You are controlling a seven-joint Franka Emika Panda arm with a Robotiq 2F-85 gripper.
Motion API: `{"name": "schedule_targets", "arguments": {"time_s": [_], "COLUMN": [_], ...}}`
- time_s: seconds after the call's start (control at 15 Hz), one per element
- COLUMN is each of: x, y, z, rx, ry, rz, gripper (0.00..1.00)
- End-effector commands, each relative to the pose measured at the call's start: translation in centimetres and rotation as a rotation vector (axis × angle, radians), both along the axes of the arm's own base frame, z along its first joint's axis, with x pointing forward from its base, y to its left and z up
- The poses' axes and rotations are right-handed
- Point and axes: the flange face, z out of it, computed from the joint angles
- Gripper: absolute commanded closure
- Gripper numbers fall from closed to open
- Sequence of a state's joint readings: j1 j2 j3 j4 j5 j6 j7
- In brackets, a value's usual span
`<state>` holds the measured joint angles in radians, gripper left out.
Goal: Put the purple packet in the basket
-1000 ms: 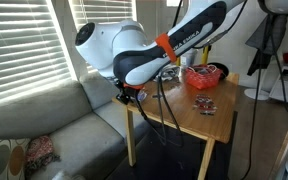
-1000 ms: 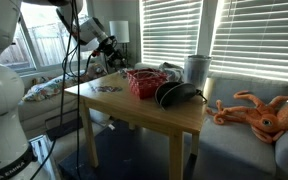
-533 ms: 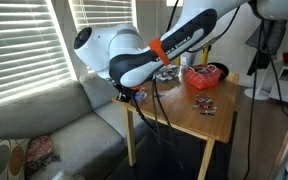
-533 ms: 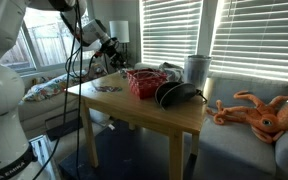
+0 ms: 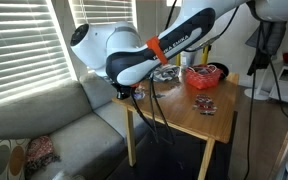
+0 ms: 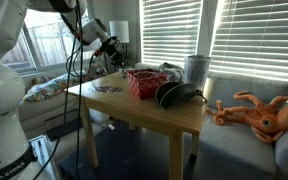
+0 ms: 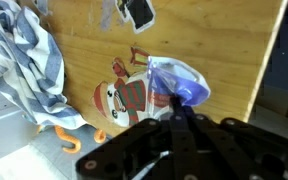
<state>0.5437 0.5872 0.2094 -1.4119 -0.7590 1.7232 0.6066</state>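
Observation:
In the wrist view the purple packet (image 7: 180,80) lies crumpled on the wooden table (image 7: 224,50), partly over a red and white snowman-print wrapper (image 7: 124,97). My gripper (image 7: 176,106) comes in from below, its dark fingers pressed together on the packet's near edge. The red basket (image 5: 204,76) (image 6: 144,82) stands on the table in both exterior views. In an exterior view the gripper (image 6: 118,64) hangs over the table's far end, beside the basket. The bulky arm (image 5: 124,55) hides the gripper in an exterior view.
A blue and white striped cloth (image 7: 29,65) lies left of the packet. A dark rounded object (image 6: 176,95) and a grey cylinder (image 6: 196,68) stand near the basket. A flat packet (image 5: 204,105) lies mid-table. A grey sofa (image 5: 54,130) adjoins the table, with an orange octopus toy (image 6: 259,112).
In an exterior view the arm's large white joint has shifted slightly to the left. The basket and the other things on the table have not moved.

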Motion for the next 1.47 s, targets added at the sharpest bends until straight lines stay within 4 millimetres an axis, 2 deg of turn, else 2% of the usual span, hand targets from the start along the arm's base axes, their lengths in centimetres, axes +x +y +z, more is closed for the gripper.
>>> {"name": "schedule_targets", "arguments": {"time_s": [0.0, 0.33, 0.6, 0.8, 1.0, 1.4], "x": [-0.4, -2.5, -3.8, -5.0, -6.2, -9.2], "y": [0.3, -1.1, -4.2, -7.5, -11.6, -20.4], "z": [1.6, 5.0, 9.0, 12.0, 13.9, 14.1], "rx": [-0.005, -0.003, -0.015, -0.009, 0.004, 0.011], "ry": [-0.004, -0.014, -0.09, -0.158, -0.195, -0.248], "rz": [-0.001, -0.048, -0.18, -0.298, -0.426, -0.718], "gripper": [1.0, 1.0, 1.0, 1.0, 1.0, 1.0]}}
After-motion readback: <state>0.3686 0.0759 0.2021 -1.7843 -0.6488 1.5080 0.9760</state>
